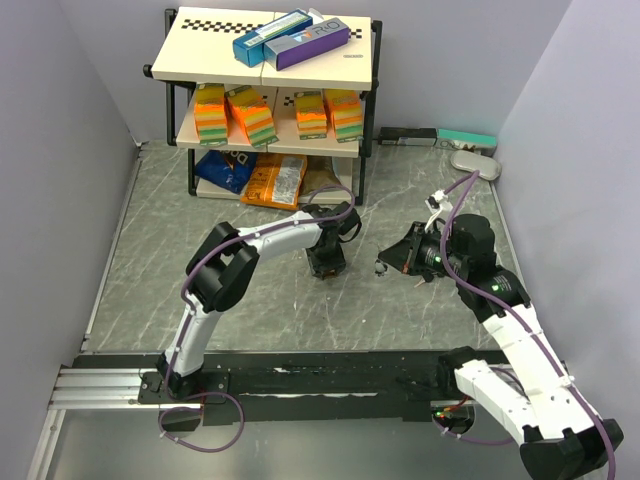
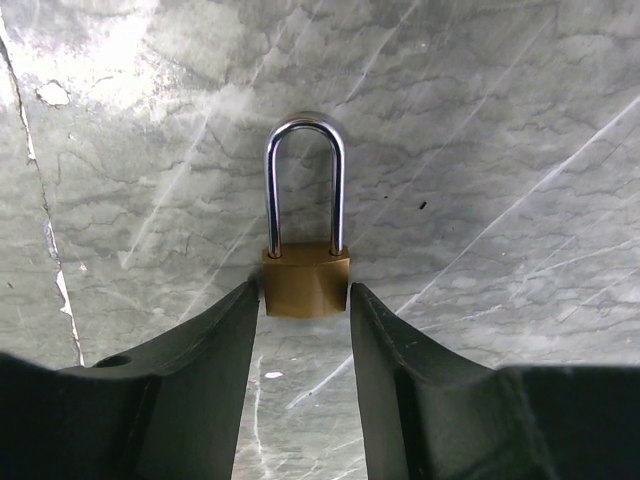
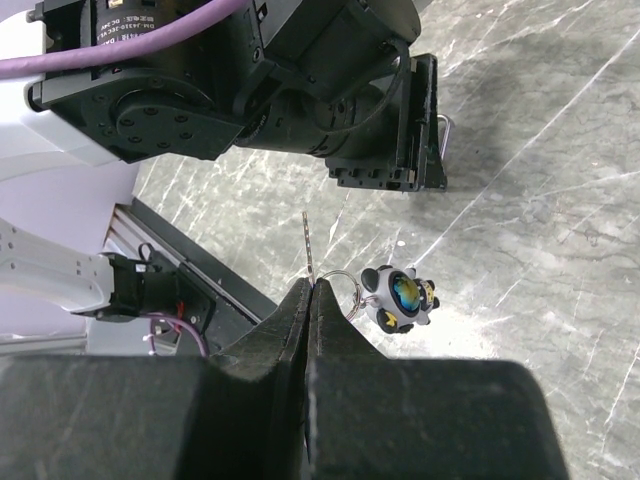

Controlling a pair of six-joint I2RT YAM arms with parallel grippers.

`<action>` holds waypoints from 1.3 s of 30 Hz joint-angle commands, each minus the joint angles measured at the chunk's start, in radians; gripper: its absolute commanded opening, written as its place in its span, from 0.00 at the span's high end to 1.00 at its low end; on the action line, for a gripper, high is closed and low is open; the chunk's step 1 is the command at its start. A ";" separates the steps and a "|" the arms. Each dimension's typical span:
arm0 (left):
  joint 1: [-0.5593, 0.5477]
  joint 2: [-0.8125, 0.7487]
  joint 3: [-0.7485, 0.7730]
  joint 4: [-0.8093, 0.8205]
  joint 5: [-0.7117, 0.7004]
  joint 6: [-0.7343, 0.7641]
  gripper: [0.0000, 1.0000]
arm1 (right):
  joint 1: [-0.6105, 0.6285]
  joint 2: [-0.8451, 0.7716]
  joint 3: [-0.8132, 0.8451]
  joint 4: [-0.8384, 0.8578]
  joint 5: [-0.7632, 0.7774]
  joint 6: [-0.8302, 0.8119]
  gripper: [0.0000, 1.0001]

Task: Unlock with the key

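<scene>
A brass padlock (image 2: 306,285) with a long steel shackle lies flat on the marble table. My left gripper (image 2: 305,295) is part open astride its body, fingertips close to both edges. From above, the left gripper (image 1: 327,262) points down at mid-table and hides the padlock. My right gripper (image 3: 313,285) is shut on the key (image 3: 308,245), whose thin blade sticks out past the fingertips. A ring with a round panda-like charm (image 3: 400,297) hangs beside it. The right gripper (image 1: 392,262) hovers just right of the left one, key pointing toward it. A bit of shackle (image 3: 445,135) shows past the left gripper.
A black-framed shelf rack (image 1: 265,90) stands at the back with boxes on top and sponge packs on its middle shelf. Snack packets (image 1: 273,182) lie under it. A grey device (image 1: 475,163) sits at the back right. Walls close in left and right.
</scene>
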 commanded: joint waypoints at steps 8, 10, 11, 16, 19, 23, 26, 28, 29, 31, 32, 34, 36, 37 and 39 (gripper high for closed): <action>0.007 0.054 0.011 -0.001 -0.093 0.054 0.52 | -0.002 0.017 0.001 0.041 -0.019 -0.006 1.00; 0.007 0.059 0.017 0.001 -0.097 0.062 0.52 | -0.001 0.018 0.002 0.039 -0.019 -0.006 1.00; 0.007 0.063 0.020 0.002 -0.096 0.065 0.52 | -0.001 0.018 0.004 0.039 -0.018 -0.006 1.00; 0.007 0.070 0.020 0.010 -0.084 0.068 0.55 | -0.002 0.025 -0.001 0.042 -0.019 -0.008 1.00; 0.008 0.079 0.019 0.011 -0.078 0.077 0.60 | -0.002 0.031 -0.017 0.049 -0.019 -0.017 1.00; 0.010 0.071 -0.009 0.036 -0.039 0.068 0.78 | -0.001 0.040 -0.074 0.107 -0.048 -0.037 1.00; 0.011 0.047 -0.038 0.071 -0.018 0.058 0.98 | 0.001 0.063 -0.137 0.153 -0.093 -0.035 1.00; 0.016 0.028 -0.062 0.099 0.019 0.043 0.99 | 0.010 0.080 -0.181 0.205 -0.111 -0.032 1.00; 0.016 0.007 -0.093 0.141 0.037 0.036 0.99 | 0.014 0.101 -0.197 0.225 -0.123 -0.026 1.00; 0.021 -0.016 -0.127 0.187 0.089 0.006 0.99 | 0.031 0.141 -0.235 0.289 -0.137 -0.021 1.00; 0.021 -0.038 -0.157 0.232 0.106 -0.004 0.99 | 0.034 0.158 -0.246 0.311 -0.146 -0.009 1.00; 0.022 -0.056 -0.182 0.275 0.143 -0.032 0.99 | 0.042 0.205 -0.274 0.384 -0.177 0.003 1.00; 0.022 -0.075 -0.214 0.332 0.169 -0.056 0.99 | 0.056 0.241 -0.287 0.432 -0.193 0.020 1.00; 0.022 -0.082 -0.225 0.350 0.195 -0.064 0.99 | 0.060 0.282 -0.297 0.467 -0.194 0.023 1.00; 0.022 -0.098 -0.260 0.399 0.215 -0.087 0.99 | 0.065 0.324 -0.307 0.496 -0.211 0.035 1.00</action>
